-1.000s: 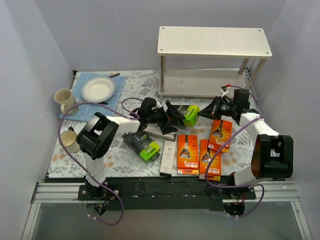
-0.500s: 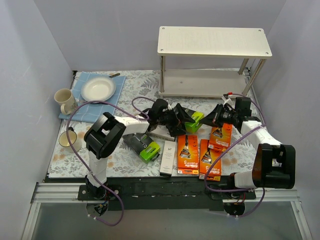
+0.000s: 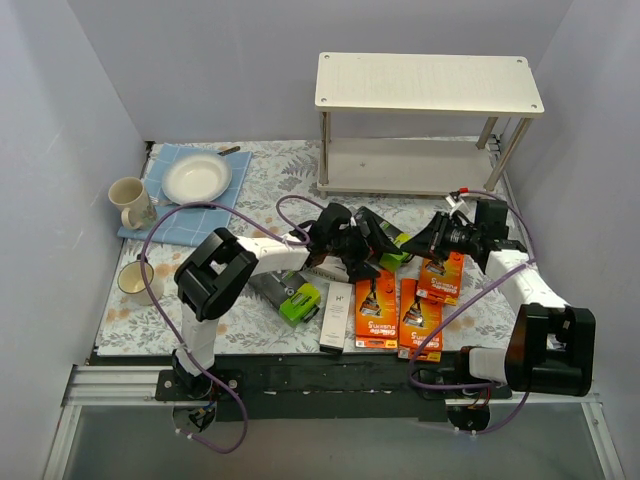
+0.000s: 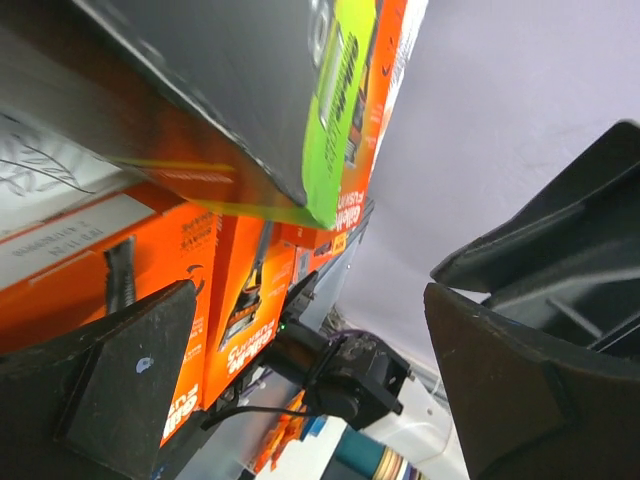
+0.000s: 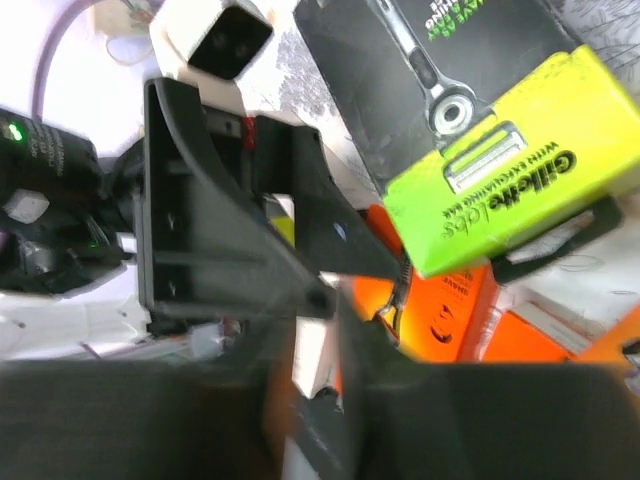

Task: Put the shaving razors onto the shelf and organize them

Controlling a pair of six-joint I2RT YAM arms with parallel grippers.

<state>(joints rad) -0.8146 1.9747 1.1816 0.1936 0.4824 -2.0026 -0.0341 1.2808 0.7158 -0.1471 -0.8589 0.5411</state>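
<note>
A black razor box with a lime-green end (image 3: 395,247) lies tilted over the orange boxes; it also shows in the left wrist view (image 4: 290,90) and in the right wrist view (image 5: 480,130). My left gripper (image 3: 368,245) (image 4: 310,300) is open wide with the box's green end just ahead of its fingers. My right gripper (image 3: 433,240) (image 5: 320,385) faces it from the right, blurred, its jaws close together with nothing in them. Three orange boxes (image 3: 375,305) (image 3: 420,315) (image 3: 441,275), a white slim box (image 3: 337,315) and another black-green box (image 3: 292,297) lie near the front. The shelf (image 3: 430,85) stands behind.
A plate (image 3: 196,178) on a blue cloth (image 3: 160,215) and two mugs (image 3: 128,198) (image 3: 135,277) sit at the left. Purple cables loop over the floral mat (image 3: 270,165). Walls close in on both sides.
My left gripper has reached further right, and the black-green box has shifted right and nearer, onto the orange boxes. My right gripper has moved slightly nearer.
</note>
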